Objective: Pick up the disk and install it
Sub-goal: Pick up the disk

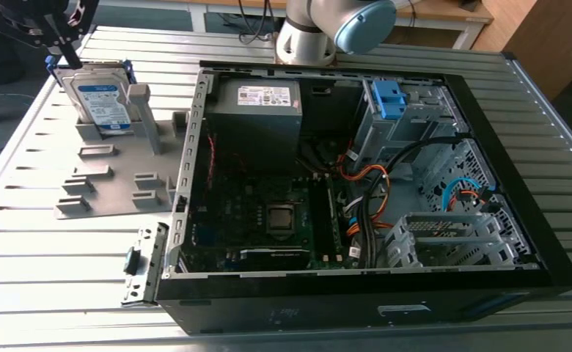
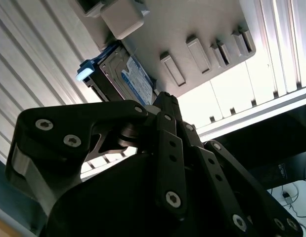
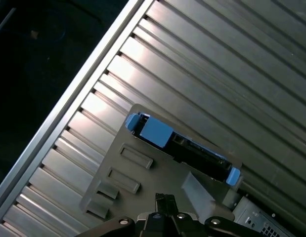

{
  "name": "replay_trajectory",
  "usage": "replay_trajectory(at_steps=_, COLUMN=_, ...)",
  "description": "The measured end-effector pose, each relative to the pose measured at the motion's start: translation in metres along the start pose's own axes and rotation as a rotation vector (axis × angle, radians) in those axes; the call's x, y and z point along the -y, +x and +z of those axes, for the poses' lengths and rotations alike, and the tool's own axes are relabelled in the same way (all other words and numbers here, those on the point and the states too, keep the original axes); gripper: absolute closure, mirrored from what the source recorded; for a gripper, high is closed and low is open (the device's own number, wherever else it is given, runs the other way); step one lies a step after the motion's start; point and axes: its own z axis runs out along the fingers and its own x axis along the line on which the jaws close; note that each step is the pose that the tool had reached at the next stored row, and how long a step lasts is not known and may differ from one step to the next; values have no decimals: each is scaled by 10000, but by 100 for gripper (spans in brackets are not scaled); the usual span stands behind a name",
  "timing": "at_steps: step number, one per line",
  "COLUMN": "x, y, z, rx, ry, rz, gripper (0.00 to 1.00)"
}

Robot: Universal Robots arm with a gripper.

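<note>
1. Step in hand: the pick-up, in its approach stage. Nothing is installed yet.

2. The disk [image 1: 105, 103] stands upright on edge in a slot of the grey holder [image 1: 110, 176], on the table [image 1: 31, 249] at the exterior view's far left, well apart from the open case [image 1: 315, 308]. In the first wrist view you see its thin upper edge [image 3: 192, 150] with a blue carrier tab at each end. In the second wrist view its label face [image 2: 130, 79] shows.

3. The gripper [image 1: 68, 53] hangs just above the disk's far upper corner. Whether it touches that corner, you cannot tell from the exterior view. In the first wrist view its tip [image 3: 165, 203] lies to 1 side of the disk's edge, over the holder, not astride the disk. The gripper is shut. It carries nothing.

4. The drive bay [image 1: 403, 121] sits at the case's far right corner, with a blue bracket [image 1: 389, 99] on it.

5. Judgement: a grasp calls for you to centre the gripper over the thin edge between the 2 tabs, line it up across the disk's 2 flat faces, and descend straight, so the disk lifts clear of the slot without tilting.
</note>
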Motion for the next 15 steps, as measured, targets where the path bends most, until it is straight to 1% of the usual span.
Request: replay_trajectory(at_steps=15, x=0, y=0, z=0, rx=5, ry=-17, rz=-558, gripper=89)
